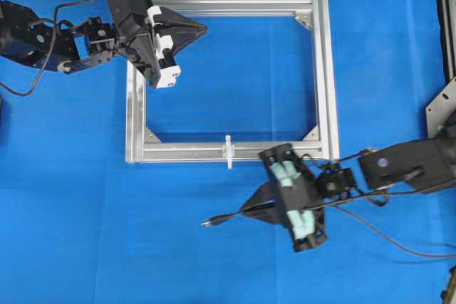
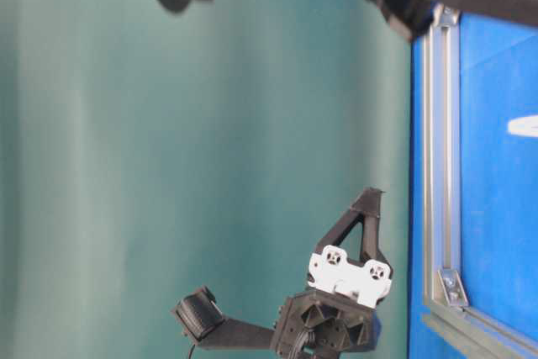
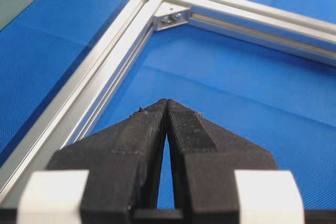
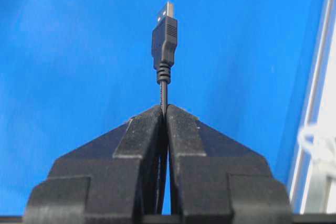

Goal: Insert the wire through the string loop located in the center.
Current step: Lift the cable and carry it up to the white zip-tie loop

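The right gripper point(image 4: 165, 109) pinches the wire point(image 4: 164, 85) — thin, black, ending in a metal-tipped plug. The white string loop point(image 1: 229, 151) stands on the frame point(image 1: 324, 69)'s near bar — the left gripper point(image 3: 166, 103) is closed, empty.

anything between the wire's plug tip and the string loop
No: in the overhead view only bare blue mat separates the wire's plug from the string loop.
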### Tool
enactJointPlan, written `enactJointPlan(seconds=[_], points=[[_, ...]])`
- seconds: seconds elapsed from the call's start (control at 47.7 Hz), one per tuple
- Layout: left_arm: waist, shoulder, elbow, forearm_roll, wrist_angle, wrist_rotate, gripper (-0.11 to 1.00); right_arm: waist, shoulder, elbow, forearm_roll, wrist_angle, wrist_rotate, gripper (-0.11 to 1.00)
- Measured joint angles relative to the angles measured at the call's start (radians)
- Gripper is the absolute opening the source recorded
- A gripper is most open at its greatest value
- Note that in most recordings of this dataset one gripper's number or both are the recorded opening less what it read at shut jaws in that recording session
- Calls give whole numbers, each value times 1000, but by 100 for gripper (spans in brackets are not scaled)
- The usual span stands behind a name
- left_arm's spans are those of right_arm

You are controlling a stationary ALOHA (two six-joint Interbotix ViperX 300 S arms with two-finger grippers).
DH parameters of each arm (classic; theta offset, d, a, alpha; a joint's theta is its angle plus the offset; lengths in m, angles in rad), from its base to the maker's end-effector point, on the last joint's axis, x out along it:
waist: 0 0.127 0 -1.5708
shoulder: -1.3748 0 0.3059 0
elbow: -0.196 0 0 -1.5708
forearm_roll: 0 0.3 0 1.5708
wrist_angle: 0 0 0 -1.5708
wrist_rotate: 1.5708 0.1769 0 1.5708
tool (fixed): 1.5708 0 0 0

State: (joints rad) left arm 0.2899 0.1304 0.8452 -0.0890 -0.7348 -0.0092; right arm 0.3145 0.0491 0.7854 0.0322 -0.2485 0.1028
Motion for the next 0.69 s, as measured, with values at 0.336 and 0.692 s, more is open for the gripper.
enactJointPlan(seconds=[0.336,0.692], points=[[-2,0,0,0,0,0,0,0,-173,179,6,0,2,-2],[-2,-2,0,0,2,0,0,-29,-201,210,20,0,2,-2]])
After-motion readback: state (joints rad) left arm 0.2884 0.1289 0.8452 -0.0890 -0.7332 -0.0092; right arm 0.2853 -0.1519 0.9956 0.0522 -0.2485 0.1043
